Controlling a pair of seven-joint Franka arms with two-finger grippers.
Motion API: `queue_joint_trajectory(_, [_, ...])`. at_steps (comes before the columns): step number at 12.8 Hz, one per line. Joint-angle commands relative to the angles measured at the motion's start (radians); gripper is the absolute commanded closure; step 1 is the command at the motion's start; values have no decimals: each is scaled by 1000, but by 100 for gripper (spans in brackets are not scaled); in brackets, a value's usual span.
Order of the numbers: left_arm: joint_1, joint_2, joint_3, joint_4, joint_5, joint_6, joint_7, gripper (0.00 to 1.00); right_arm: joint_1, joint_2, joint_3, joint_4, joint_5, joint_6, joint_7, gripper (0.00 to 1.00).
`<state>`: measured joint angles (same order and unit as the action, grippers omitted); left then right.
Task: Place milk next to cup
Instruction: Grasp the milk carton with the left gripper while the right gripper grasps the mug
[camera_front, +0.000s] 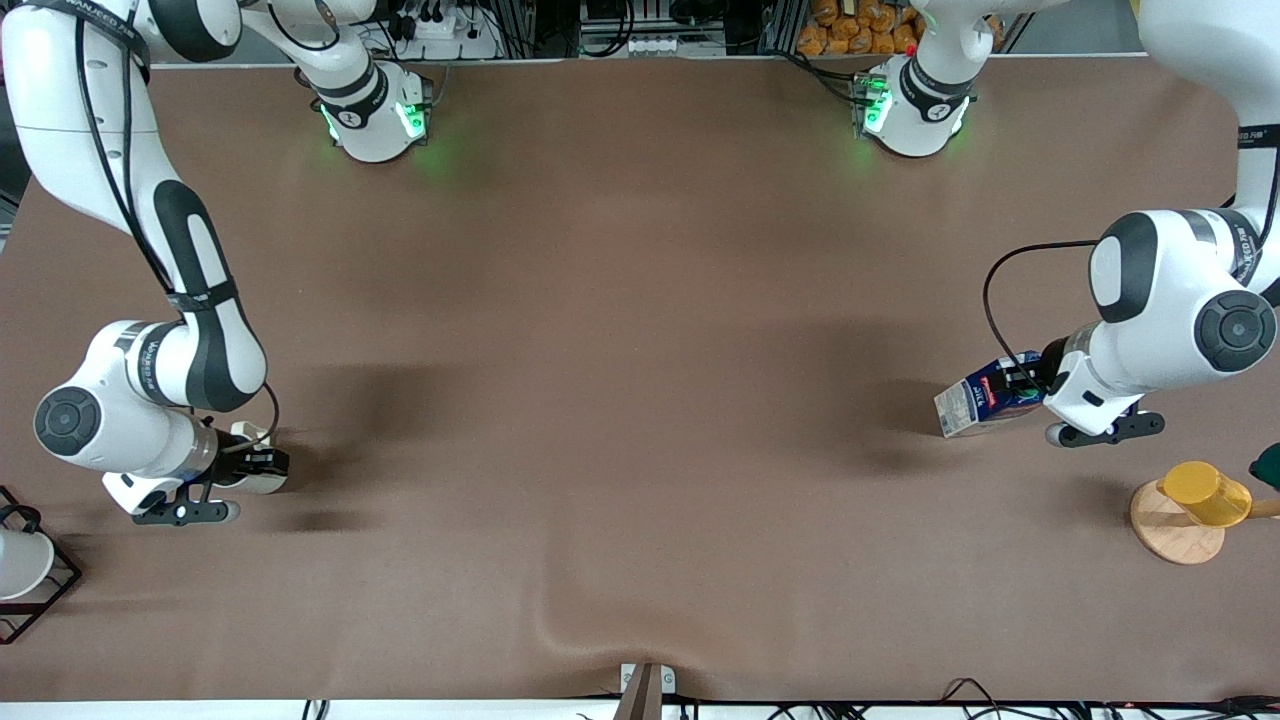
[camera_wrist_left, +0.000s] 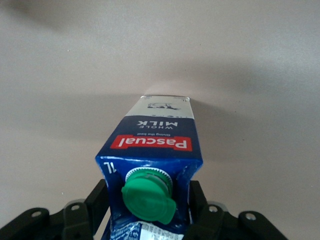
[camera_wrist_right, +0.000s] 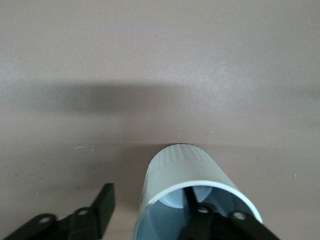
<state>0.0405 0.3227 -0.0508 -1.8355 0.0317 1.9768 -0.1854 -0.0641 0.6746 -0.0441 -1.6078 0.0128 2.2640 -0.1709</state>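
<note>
The milk (camera_front: 985, 400), a dark blue carton with a green cap (camera_wrist_left: 148, 194) and a red label band, stands upright between my left gripper's fingers, on the table near the left arm's end. In the left wrist view my left gripper (camera_wrist_left: 148, 192) is still open around the carton's top, one finger on each side. The cream cup (camera_front: 268, 482) stands at the right arm's end, partly hidden by my right gripper (camera_front: 250, 465). In the right wrist view the cup (camera_wrist_right: 185, 165) shows its grey inside. My right gripper (camera_wrist_right: 148, 200) is open, one finger inside the cup and the other outside, apart from its wall.
A yellow cup (camera_front: 1205, 492) sits on a round wooden stand (camera_front: 1170, 530) at the left arm's end, nearer to the front camera than the milk. A black wire rack (camera_front: 45, 590) with a white cup (camera_front: 18, 562) stands at the right arm's end.
</note>
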Motion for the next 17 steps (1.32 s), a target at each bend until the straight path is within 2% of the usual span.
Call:
queue_joint_trajectory(1, [1, -11, -3, 7, -19, -27, -15, 44, -8, 10, 9, 23, -4, -6, -42, 100])
queue_joint_trajectory(3, [-1, -19, -4, 15, -19, -27, -16, 47, 6, 2, 9, 38, -8, -9, -119, 100])
queue_joint_trajectory(6, [1, -27, -9, 50, -15, -30, -6, 47, 36, 0, 12, 51, -2, -21, -127, 100])
queue_joint_trajectory(8, [-7, -37, -12, 85, -13, -68, -5, 47, 70, -4, 29, 81, 3, -76, -130, 100])
queue_joint_trajectory(10, [-8, -39, -33, 139, -13, -120, -3, 47, 87, -7, 93, 162, 3, -203, -154, 100])
queue_joint_trajectory(12, [-8, -42, -67, 177, -13, -159, -12, 47, 114, -3, 168, 210, 1, -236, -193, 100])
queue_joint_trajectory(17, [-7, -66, -110, 249, -29, -255, -23, 45, 389, 6, 181, 215, -8, -201, -191, 100])
